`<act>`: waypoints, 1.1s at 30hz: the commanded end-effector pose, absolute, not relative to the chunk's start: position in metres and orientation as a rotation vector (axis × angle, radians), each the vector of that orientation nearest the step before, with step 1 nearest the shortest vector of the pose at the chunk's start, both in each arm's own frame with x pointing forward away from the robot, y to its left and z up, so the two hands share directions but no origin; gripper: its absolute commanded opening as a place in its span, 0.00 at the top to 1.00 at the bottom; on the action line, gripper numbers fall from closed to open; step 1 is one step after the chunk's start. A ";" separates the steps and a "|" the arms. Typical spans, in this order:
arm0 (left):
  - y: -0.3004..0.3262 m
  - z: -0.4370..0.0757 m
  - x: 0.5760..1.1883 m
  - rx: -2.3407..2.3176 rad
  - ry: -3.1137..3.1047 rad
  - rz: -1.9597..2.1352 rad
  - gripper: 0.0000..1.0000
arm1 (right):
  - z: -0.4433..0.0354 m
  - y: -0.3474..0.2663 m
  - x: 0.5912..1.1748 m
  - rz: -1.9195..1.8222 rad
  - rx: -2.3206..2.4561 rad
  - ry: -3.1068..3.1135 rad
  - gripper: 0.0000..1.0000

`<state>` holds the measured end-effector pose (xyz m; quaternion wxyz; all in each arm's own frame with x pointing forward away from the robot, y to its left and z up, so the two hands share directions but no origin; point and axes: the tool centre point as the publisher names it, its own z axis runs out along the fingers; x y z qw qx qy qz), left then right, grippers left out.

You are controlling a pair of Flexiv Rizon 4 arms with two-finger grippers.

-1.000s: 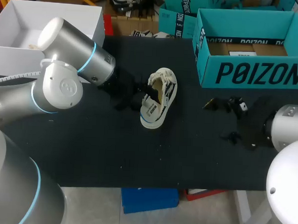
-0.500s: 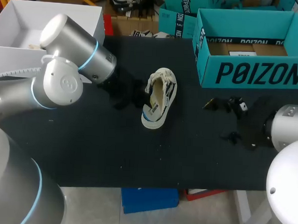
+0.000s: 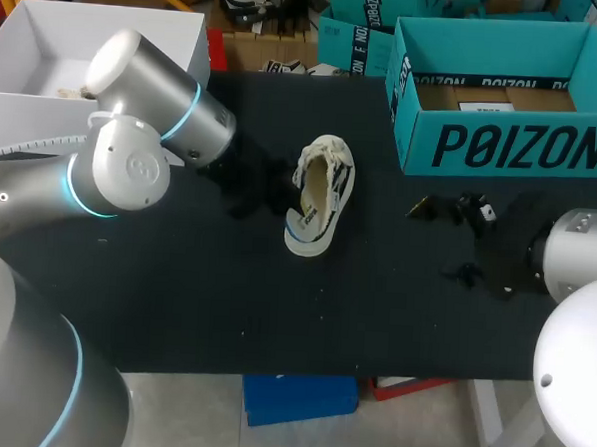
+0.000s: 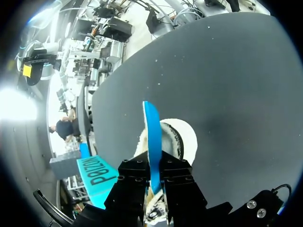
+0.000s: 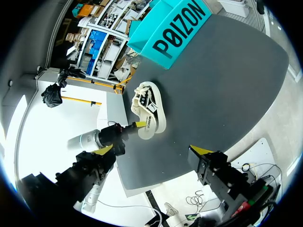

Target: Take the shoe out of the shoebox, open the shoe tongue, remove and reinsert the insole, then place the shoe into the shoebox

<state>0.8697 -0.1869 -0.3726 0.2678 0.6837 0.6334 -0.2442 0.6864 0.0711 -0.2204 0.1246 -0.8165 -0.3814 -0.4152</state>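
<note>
A cream shoe (image 3: 320, 197) with dark stripes stands upright on the black table (image 3: 224, 300), left of the middle. My left gripper (image 3: 286, 186) is at the shoe's opening. In the left wrist view it (image 4: 154, 182) is shut on a thin blue insole (image 4: 151, 137), which stands edge-on out of the shoe (image 4: 182, 137). The teal shoebox (image 3: 506, 94) stands open at the back right, with no shoe in it. My right gripper (image 5: 151, 150) hovers wide open over the table's right side, apart from the shoe (image 5: 149, 111).
A white open box (image 3: 47, 50) stands at the back left, behind my left arm. The teal shoebox (image 5: 175, 28) lies beyond the shoe as seen from my right wrist.
My left gripper has shut on the insole at the shoe's opening. The shoe has stayed in about the same place. My right arm has kept still.
</note>
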 end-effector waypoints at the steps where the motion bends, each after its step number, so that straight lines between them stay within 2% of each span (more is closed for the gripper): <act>1: -0.195 -0.382 0.878 1.832 1.703 -0.642 1.00 | -0.222 0.062 0.680 -1.149 -2.307 -1.117 0.00; 23: -0.201 -0.389 0.917 1.734 1.755 -0.482 1.00 | -0.222 0.062 0.680 -1.149 -2.307 -1.117 0.00; 33: -0.203 -0.377 0.908 1.705 1.753 -0.514 1.00 | -0.222 0.062 0.680 -1.149 -2.307 -1.117 0.00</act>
